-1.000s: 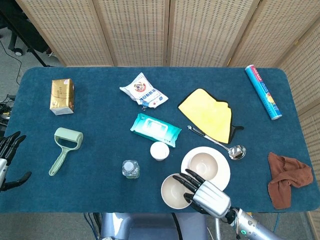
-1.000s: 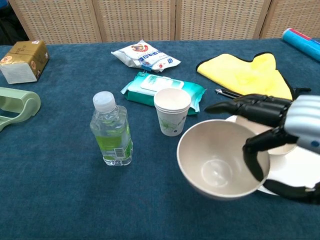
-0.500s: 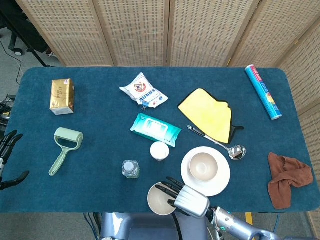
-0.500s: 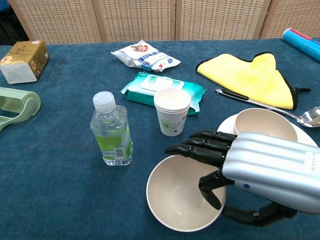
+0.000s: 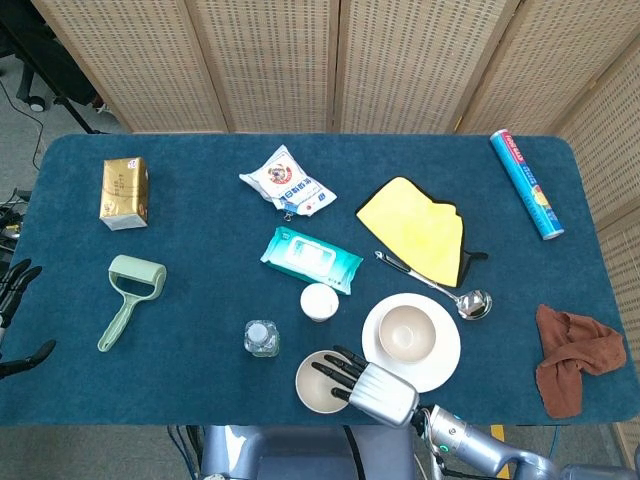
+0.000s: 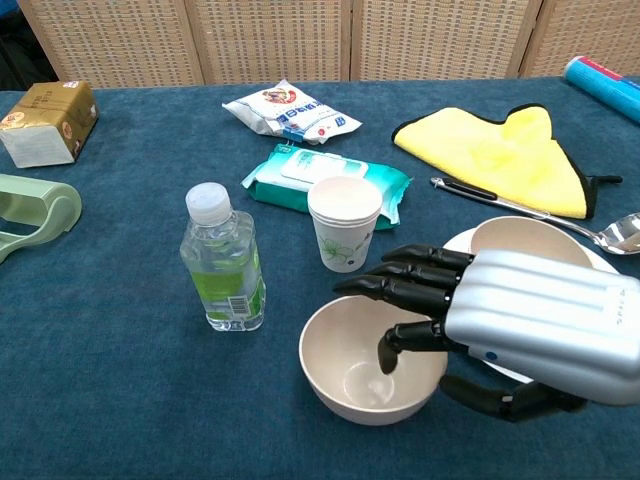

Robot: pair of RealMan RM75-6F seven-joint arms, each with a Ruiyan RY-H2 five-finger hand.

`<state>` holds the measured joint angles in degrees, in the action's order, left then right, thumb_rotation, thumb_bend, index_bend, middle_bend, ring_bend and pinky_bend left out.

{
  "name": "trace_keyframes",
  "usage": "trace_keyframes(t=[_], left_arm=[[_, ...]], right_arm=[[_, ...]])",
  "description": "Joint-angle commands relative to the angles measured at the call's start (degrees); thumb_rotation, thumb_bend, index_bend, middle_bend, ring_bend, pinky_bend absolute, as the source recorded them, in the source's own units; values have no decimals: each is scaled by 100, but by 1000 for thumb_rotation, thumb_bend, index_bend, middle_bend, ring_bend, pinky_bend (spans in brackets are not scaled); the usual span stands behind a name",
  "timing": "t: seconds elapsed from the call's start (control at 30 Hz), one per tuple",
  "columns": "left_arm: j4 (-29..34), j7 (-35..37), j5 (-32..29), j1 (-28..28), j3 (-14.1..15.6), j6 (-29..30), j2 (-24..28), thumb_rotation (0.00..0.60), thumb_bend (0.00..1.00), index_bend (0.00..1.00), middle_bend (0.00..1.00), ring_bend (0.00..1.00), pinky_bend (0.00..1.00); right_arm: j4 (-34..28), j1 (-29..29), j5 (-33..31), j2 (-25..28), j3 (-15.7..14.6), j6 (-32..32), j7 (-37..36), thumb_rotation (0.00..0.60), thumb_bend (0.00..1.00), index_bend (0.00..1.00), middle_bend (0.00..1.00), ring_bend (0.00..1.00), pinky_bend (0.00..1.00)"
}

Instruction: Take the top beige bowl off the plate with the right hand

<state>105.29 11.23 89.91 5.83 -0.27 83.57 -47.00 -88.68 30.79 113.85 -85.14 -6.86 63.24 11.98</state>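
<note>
A beige bowl [image 5: 318, 385] [image 6: 355, 375] sits level on the blue cloth near the table's front edge, left of the white plate [image 5: 445, 362] [image 6: 606, 268]. My right hand [image 5: 372, 388] [image 6: 520, 325] reaches over the bowl's right rim. One finger curls down inside and the thumb lies outside, with the rim between them; the other fingers stretch above the bowl. A second beige bowl [image 5: 405, 333] [image 6: 525, 240] stays on the plate. My left hand [image 5: 14, 320] hangs off the table's left edge with its fingers apart and nothing in it.
A paper cup [image 6: 345, 225] and a water bottle [image 6: 223, 260] stand just behind and left of the bowl. A wipes pack [image 5: 310, 258], yellow cloth [image 5: 415, 225] and spoon [image 5: 460, 295] lie further back. A brown rag [image 5: 572, 355] lies at the right, a green roller [image 5: 130, 290] at the left.
The right hand carried the bowl left off the plate and lowered it; it now sits level on the cloth, slightly further from the edge. The curled finger has moved inward from the rim.
</note>
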Motion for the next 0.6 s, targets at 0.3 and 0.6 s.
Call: trace_keyframes(t=[0.3,0.6], left_arm=[[24,-98,10,2,11,-15,-24,600,243,0,0,0,0],[60,-145,75,-39,40,50,-30,600,243,0,0,0,0]], right_arm=[[-595,-67,-10,593,78,395,396,600,672,197,0,0,0],[-830,-353,-342,1631,708,1532,618,600,480,85,0,0,0]])
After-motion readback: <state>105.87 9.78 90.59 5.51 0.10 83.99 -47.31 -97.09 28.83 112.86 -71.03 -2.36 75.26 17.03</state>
